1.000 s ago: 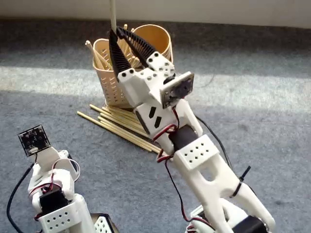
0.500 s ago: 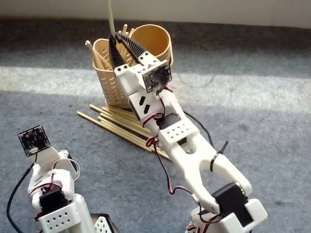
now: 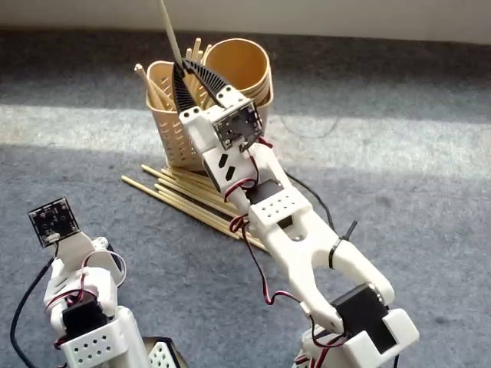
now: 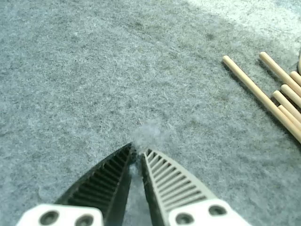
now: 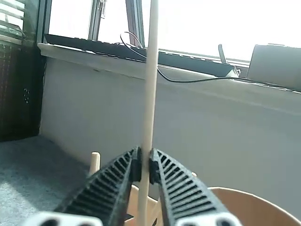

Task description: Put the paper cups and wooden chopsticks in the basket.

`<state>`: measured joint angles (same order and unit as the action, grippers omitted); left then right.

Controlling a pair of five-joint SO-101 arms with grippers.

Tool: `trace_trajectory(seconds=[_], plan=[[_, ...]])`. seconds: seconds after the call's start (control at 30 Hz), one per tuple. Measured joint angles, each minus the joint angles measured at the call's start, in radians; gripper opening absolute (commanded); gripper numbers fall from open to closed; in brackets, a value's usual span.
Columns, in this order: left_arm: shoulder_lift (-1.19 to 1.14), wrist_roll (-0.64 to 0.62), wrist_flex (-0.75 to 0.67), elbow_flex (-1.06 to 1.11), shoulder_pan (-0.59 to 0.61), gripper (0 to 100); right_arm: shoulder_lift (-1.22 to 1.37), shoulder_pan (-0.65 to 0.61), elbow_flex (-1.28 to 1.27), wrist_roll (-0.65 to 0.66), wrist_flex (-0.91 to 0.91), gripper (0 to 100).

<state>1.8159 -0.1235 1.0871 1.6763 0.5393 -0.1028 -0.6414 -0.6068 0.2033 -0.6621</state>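
Observation:
My right gripper [image 3: 186,67] is shut on a wooden chopstick [image 3: 170,31] that stands nearly upright over the tan basket [image 3: 175,126]. The right wrist view shows that chopstick [image 5: 149,84] pinched between the fingertips [image 5: 145,165], with the paper cup rim [image 5: 244,202] below. A paper cup [image 3: 239,63] sits in the basket beside several chopsticks [image 3: 153,86]. More chopsticks [image 3: 192,201] lie in a loose pile on the carpet in front of the basket. My left gripper [image 4: 137,155] is shut and empty, low over the carpet, with chopstick ends [image 4: 273,94] off to one side.
Grey carpet [image 3: 414,153] covers the whole floor, with a sunlit band across the middle. A pale wall [image 3: 345,15] runs along the far edge behind the basket. The left arm's base [image 3: 77,307] sits at the near left corner.
The right arm has stretched forward and lowered, its wrist rolling so the camera faces the far wall. The held chopstick tilted from upright to leaning left over the basket. The left arm kept still.

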Motion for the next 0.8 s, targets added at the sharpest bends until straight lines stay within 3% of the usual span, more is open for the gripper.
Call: trace_trajectory(seconds=[0.43,0.8], plan=[[0.000,0.000,0.000,0.000,0.000,1,-0.011,0.000,0.000,-0.031,0.130,12.4],[0.000,0.000,0.000,0.000,0.000,1,-0.261,-0.034,0.000,-0.031,0.559,12.4]])
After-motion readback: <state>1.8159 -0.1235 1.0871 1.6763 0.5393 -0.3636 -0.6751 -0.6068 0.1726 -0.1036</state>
